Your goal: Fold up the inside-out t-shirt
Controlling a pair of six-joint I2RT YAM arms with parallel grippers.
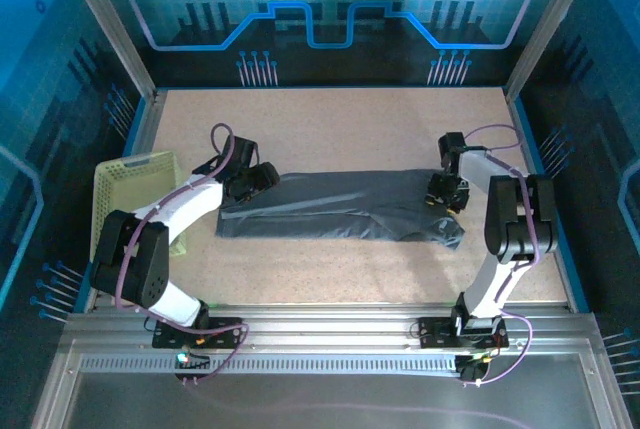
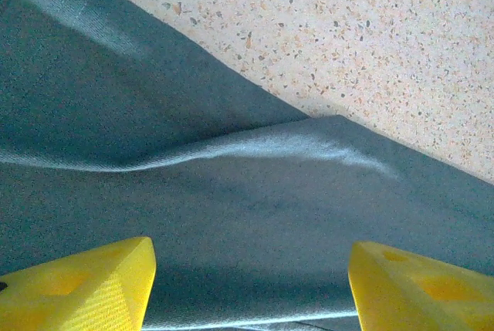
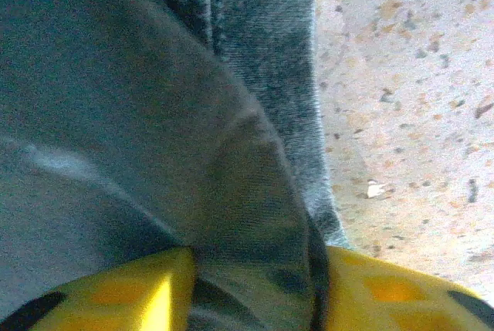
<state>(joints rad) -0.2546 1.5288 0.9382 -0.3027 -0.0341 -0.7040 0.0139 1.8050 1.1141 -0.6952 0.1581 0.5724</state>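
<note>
The dark grey t-shirt (image 1: 340,206) lies flat on the table (image 1: 330,124), pressed into one long strip. Its long way runs side to side, from one gripper to the other.

The left gripper (image 1: 258,179) hangs right over the left end of the strip. Its yellow fingers (image 2: 85,285) stand wide apart with nothing between them, and the cloth lies just under them. A soft ridge in the cloth runs across in front of those fingers.

The right gripper (image 1: 445,194) sits at the other end of the strip. A fold of the cloth is bunched up between its yellow fingers (image 3: 386,292) and touches both, so it looks like it has a pinch on the shirt. Bare table is just to one side of that fold.

Each arm is close to its own end, and neither is nearer to the middle. I think the next fold needs both ends lifted at once, so the left gripper has to go down and grab the cloth below it.

I count one t-shirt and two grippers. There is also one pale green mesh basket (image 1: 130,189), near the left gripper on its outer side and not touching the shirt.
</note>
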